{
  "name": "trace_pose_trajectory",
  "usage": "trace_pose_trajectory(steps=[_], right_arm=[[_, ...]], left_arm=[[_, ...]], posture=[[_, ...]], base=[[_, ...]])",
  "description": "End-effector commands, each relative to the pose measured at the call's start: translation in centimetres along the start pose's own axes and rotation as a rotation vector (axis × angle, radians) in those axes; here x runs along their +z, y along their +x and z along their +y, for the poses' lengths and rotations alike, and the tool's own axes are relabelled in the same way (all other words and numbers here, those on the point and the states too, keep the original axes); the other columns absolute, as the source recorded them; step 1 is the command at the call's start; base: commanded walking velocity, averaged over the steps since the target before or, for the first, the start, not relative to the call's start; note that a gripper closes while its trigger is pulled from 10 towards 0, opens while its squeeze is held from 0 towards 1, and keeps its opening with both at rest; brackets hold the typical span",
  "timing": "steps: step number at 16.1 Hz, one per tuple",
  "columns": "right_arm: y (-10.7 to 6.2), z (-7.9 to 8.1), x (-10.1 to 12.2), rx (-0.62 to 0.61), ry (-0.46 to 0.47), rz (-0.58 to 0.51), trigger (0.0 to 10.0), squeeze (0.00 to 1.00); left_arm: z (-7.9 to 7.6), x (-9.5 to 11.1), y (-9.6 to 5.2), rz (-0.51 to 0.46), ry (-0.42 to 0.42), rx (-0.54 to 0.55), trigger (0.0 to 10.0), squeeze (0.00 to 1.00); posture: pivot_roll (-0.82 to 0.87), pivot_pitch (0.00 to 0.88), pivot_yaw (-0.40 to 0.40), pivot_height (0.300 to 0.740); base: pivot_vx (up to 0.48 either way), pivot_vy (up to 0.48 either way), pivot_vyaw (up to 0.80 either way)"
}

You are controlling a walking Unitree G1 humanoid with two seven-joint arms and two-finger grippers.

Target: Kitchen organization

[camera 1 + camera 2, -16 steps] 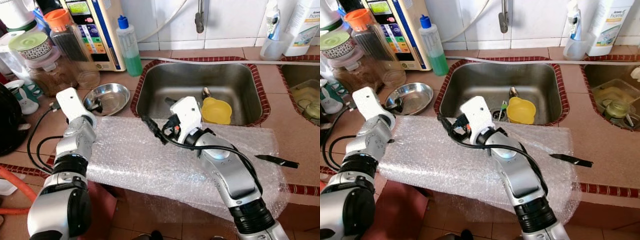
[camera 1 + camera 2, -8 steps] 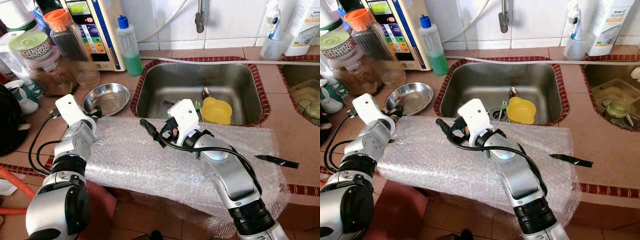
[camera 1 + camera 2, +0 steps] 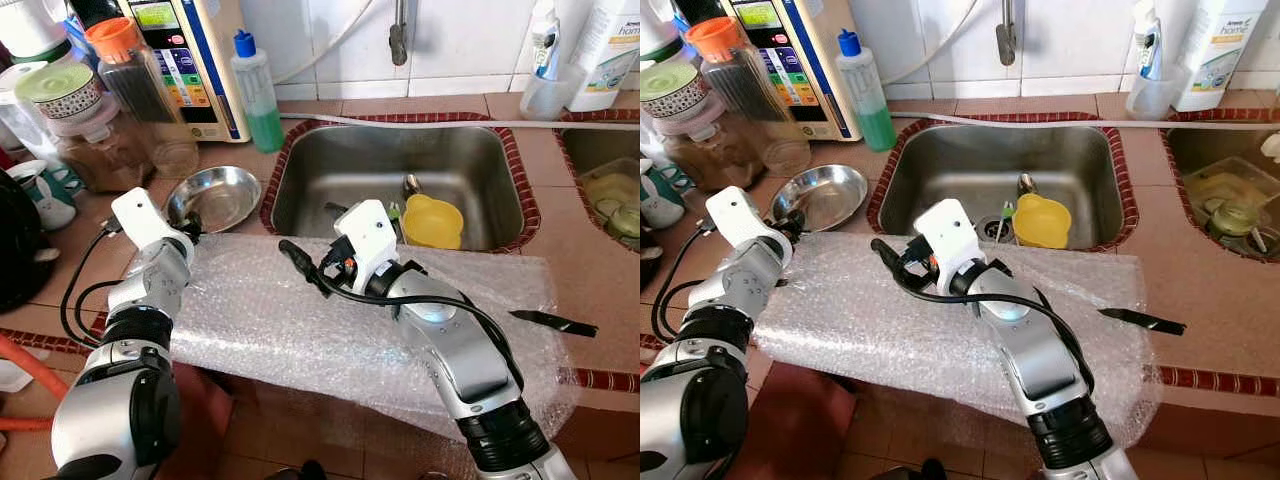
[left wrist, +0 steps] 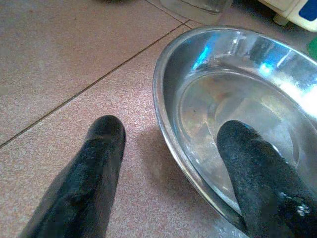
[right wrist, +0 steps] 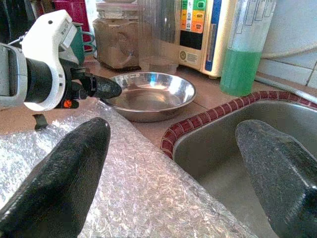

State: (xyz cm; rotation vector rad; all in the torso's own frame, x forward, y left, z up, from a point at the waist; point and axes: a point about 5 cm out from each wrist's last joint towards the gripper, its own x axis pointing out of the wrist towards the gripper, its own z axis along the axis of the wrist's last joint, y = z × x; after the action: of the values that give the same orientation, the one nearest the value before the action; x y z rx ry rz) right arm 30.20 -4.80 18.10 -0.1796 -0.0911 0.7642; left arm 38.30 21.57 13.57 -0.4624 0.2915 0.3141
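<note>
One steel bowl (image 3: 213,196), two spread claws: left claw (image 4: 171,148), right claw (image 5: 173,163).

White tiled wall (image 3: 470,40), terracotta tiled counter (image 3: 575,250), steel sink (image 3: 390,165) with dark red mosaic rim, bright daylight

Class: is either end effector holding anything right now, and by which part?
Nothing is held. The left end effector straddles the steel bowl's rim, open; the right end effector is open.

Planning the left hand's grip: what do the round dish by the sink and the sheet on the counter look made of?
Round dish: polished metal, probably stainless steel, with mirror-like reflections. Sheet: clear plastic bubble wrap, dimpled and glossy. Left hand straddles the dish's rim.
</note>
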Motion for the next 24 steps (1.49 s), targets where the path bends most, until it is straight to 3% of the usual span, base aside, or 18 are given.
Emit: trace_pose_trajectory(steps=[1,17,21,24], right_arm=[[0.3,0.7,0.5,0.029,-0.004,-0.014,10.0,0.0],[0.5,0.0,0.5,0.012,-0.007,-0.011,10.0,0.0],[0.4,-0.1,0.4,0.011,-0.01,-0.009,10.0,0.0],[0.5,-0.2,0.4,0.01,-0.013,-0.008,10.0,0.0]], left_arm=[[1.0,0.4,0.1,0.006,-0.01,0.037,0.0,0.0],[1.3,1.3,0.1,-0.041,0.003,0.044,0.0,0.0],[0.8,2.3,-0.1,-0.125,0.005,0.013,0.0,0.0],[-0.1,3.1,-0.4,-0.203,-0.043,-0.066,0.0,0.0]], posture=[[-0.22,0.114,0.186,0.74],[-0.22,0.108,0.187,0.74],[-0.22,0.107,0.182,0.74],[-0.22,0.104,0.18,0.74]], base=[[0.0,0.0,0.0],[0.0,0.0,0.0],[0.0,0.0,0.0],[0.0,0.0,0.0]])
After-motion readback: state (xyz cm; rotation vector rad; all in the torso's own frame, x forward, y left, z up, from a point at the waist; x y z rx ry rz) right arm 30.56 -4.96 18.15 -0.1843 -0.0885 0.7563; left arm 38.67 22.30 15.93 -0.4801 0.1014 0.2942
